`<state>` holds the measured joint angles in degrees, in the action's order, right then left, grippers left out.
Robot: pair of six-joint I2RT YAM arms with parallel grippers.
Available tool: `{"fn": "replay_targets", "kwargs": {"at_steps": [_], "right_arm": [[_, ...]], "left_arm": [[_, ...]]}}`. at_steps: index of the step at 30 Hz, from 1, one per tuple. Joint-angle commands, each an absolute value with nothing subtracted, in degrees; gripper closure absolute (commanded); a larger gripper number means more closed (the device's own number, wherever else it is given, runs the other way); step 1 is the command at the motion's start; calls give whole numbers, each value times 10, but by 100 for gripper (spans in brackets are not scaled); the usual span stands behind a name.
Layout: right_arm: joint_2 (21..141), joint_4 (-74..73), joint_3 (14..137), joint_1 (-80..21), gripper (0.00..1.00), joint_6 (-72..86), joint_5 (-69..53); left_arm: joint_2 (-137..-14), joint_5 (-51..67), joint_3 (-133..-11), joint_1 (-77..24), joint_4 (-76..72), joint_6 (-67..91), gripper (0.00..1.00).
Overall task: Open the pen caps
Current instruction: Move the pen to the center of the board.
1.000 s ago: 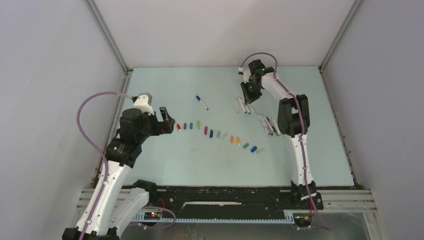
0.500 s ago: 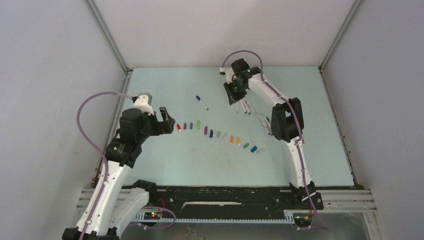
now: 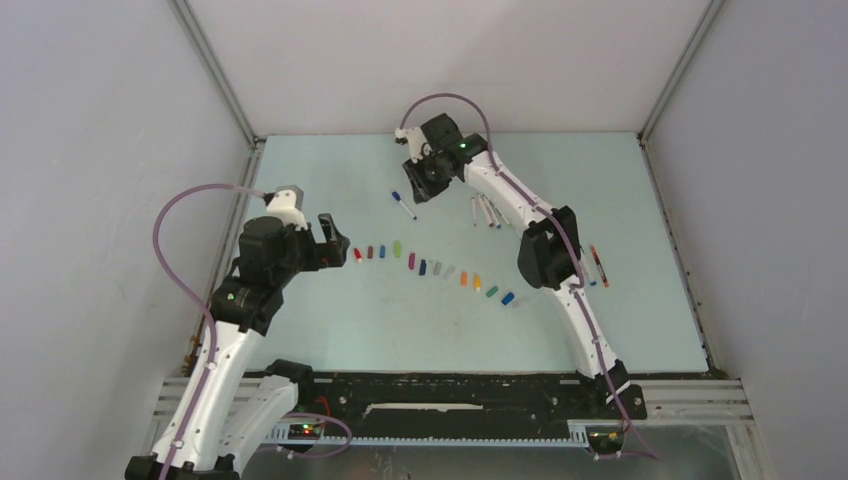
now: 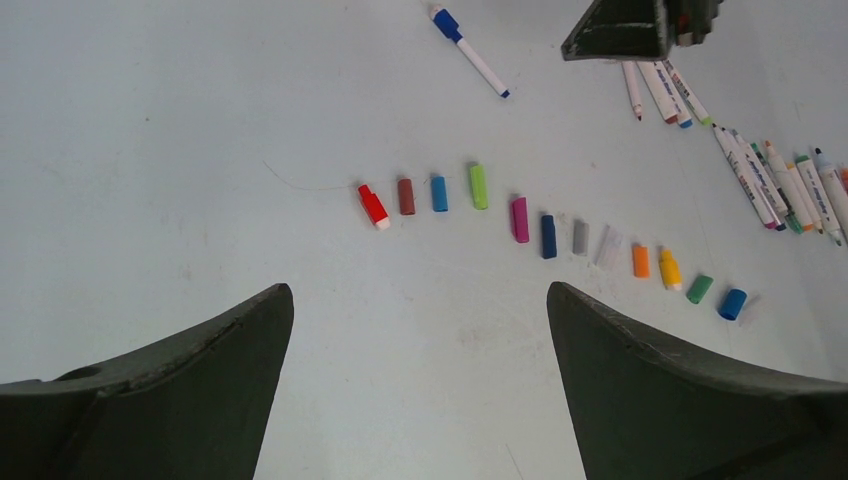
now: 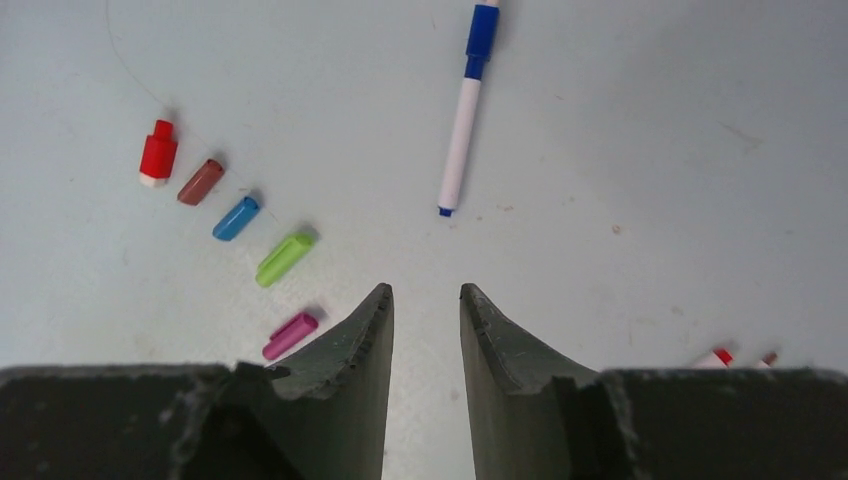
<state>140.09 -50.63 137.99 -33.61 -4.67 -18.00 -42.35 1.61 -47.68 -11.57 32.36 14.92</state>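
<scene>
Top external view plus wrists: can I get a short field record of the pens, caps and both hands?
left hand: wide open, empty, by the red end of the cap row
right hand: fingers narrowly apart, empty, near the capped blue pen
capped blue pen: lies alone, cap on
loose caps: curved row on the table
uncapped pens: two clusters, right side

Seen from above, the pale blue tabletop (image 3: 330, 330) is open from 4 round to 8 o'clock of its centre. A curved row of small coloured plastic caps (image 3: 437, 268) runs through the middle from 9 towards 5 o'clock. A white marker pen with a blue cap (image 3: 404, 205) lies alone at 11 o'clock. Uncapped white marker pens (image 3: 487, 211) crowd 12 o'clock. The white right arm (image 3: 545, 250) spans 5 to 11 o'clock.
</scene>
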Motion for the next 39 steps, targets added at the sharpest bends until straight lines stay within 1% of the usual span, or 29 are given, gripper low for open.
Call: {"fn": "replay_targets", "kwargs": {"at_steps": [1,3,6,11,18,25,39], "right_arm": [[1448,-491,1422,-354,66,-40,-141],[1455,-476,1425,-366,62,-26,-102],[1467,-453,1432,-377,62,-16,-60],[1476,-428,1433,-382,62,-7,-43],[1497,-411,1436,-389,66,-8,-29],[1515,-413,1448,-390,74,-9,-19],[1530,-417,1450,-391,74,-12,-33]], "left_arm": [[-426,9,-469,-107,317,136,0],[-428,10,-469,-105,317,136,0],[-431,12,-469,-102,317,136,0],[-431,15,-469,-100,316,136,0],[-434,18,-468,-98,315,136,0],[-434,20,-468,-96,315,136,0],[-436,23,-468,-93,314,136,0]]}}
